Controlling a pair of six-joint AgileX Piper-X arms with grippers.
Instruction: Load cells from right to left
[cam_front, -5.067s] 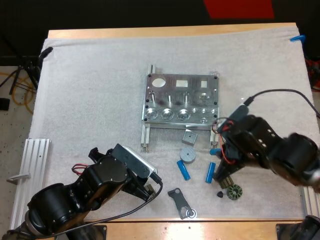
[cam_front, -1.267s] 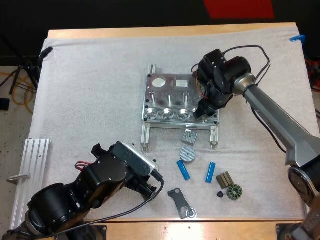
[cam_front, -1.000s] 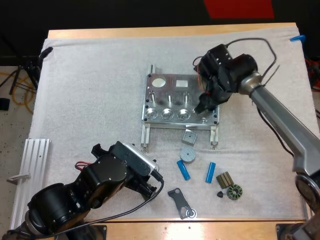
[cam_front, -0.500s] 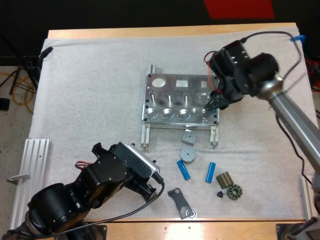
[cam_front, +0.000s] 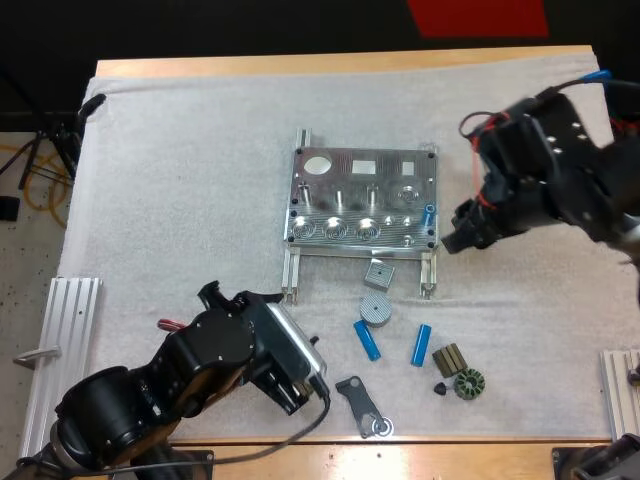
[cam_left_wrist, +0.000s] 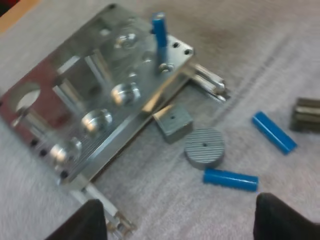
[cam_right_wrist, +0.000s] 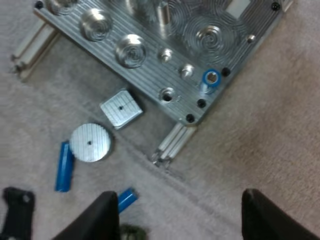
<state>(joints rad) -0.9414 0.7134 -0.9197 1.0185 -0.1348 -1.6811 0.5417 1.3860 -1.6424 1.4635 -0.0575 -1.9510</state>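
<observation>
A bright blue cylinder (cam_front: 429, 212) stands upright in the silver metal fixture (cam_front: 340, 190); left gripper (cam_left_wrist: 182, 225) and right gripper (cam_right_wrist: 182, 217) both gape, empty.

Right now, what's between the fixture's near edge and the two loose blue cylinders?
Two small grey metal parts: a square block by the fixture, then a ribbed disc beside the blue cylinders. High view shows it.

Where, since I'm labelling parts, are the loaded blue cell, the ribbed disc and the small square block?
loaded blue cell (cam_left_wrist: 159, 29), left wrist view, on its upright side.
ribbed disc (cam_right_wrist: 90, 142), right wrist view, centre of its top face.
square block (cam_front: 379, 272), high view, middle of its top.
</observation>
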